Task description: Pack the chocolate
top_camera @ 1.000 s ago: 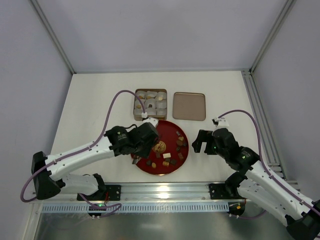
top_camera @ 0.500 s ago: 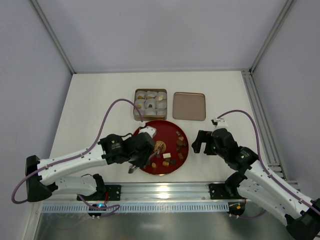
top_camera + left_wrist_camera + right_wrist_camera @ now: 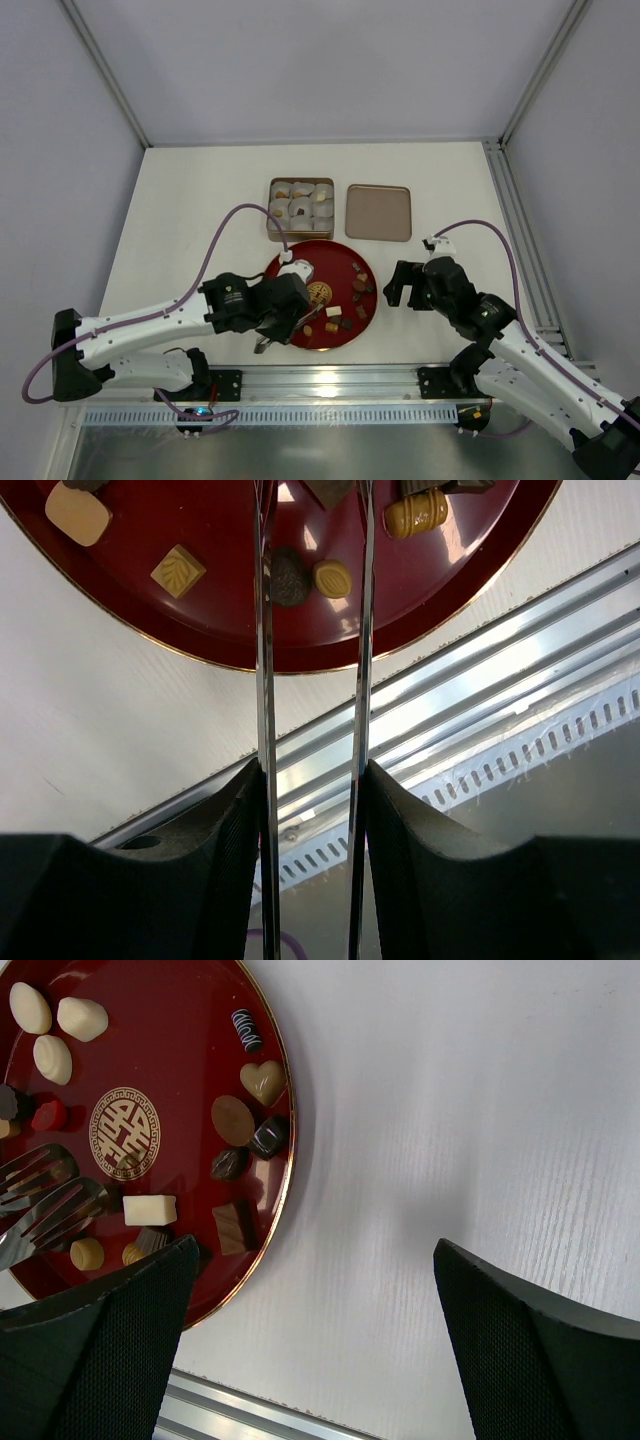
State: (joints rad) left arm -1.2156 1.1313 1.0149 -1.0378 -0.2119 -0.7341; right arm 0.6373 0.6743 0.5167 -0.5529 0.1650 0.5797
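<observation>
As its own grip looks too coarse, the left hand point(image 3: 312, 790) squeezes tongs point(image 3: 264, 660), blades narrowly apart over small chocolate point(image 3: 290, 577) at the red plate's point(image 3: 200, 620) six o'clock; the right hand point(image 3: 402, 285) hangs wide open, empty, beside the plate's three o'clock.

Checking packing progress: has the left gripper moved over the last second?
Yes. The left gripper, holding metal tongs, moved back toward the near edge, away from the square metal tin.
</observation>
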